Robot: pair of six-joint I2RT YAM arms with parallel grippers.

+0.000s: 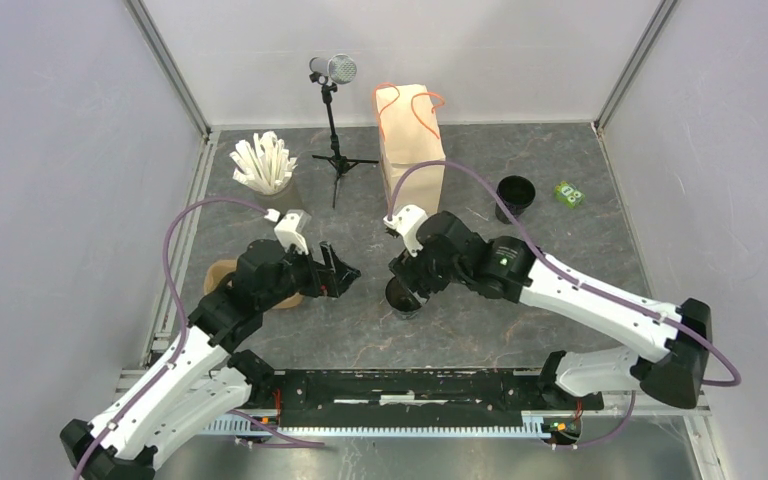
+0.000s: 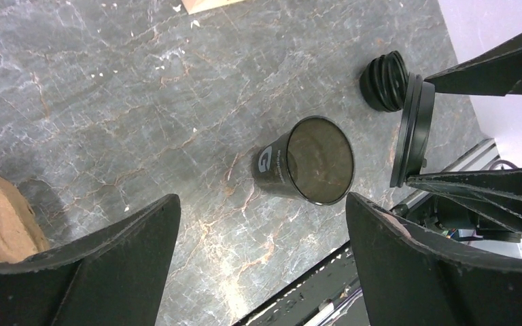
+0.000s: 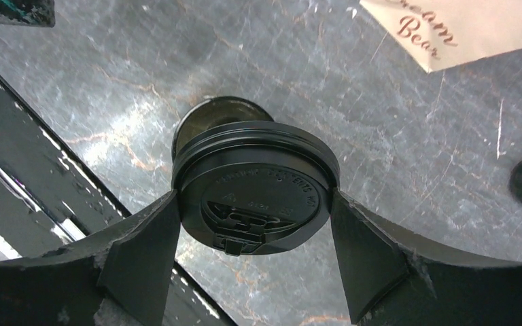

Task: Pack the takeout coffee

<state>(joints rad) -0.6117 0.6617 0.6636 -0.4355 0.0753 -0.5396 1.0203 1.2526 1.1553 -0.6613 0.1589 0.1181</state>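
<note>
The black coffee cup (image 2: 306, 163) stands open and upright on the table, with a white "G" on its side. My right gripper (image 3: 253, 204) is shut on the round black lid (image 3: 255, 197) and holds it just above the cup, whose rim (image 3: 207, 112) peeks out behind the lid. In the left wrist view the lid (image 2: 411, 132) shows edge-on, apart from the cup. My left gripper (image 2: 262, 204) is open and empty, a little left of the cup (image 1: 400, 298). The brown paper bag (image 1: 410, 140) stands upright at the back.
A second black cup (image 1: 515, 193) and a small green packet (image 1: 568, 193) sit at the right back. A cup of white sticks (image 1: 265, 165) and a microphone on a tripod (image 1: 332, 70) stand at the back left. A brown cardboard piece (image 1: 222, 275) lies under my left arm.
</note>
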